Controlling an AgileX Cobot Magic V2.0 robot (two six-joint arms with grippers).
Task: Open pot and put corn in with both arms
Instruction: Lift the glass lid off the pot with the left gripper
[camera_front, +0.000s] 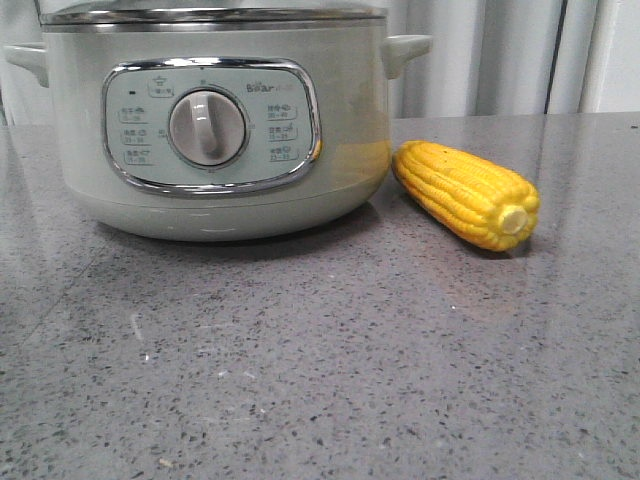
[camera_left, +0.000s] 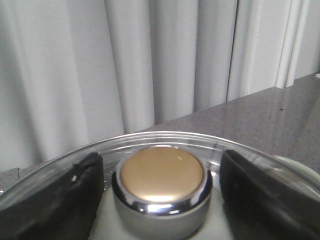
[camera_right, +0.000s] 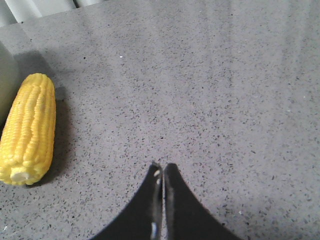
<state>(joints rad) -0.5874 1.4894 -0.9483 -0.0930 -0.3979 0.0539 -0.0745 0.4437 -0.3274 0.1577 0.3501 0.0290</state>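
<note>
The right claw (camera_right: 161, 172) hangs closed and empty over bare counter (camera_front: 320, 380). The corn (camera_front: 466, 193) lies to its left, just right of the pot (camera_front: 215, 130), stub end pointing near. Farther back, the left claw (camera_left: 159, 175) stands open astride the lid's knob (camera_left: 161, 187), not yet gripping.
</note>
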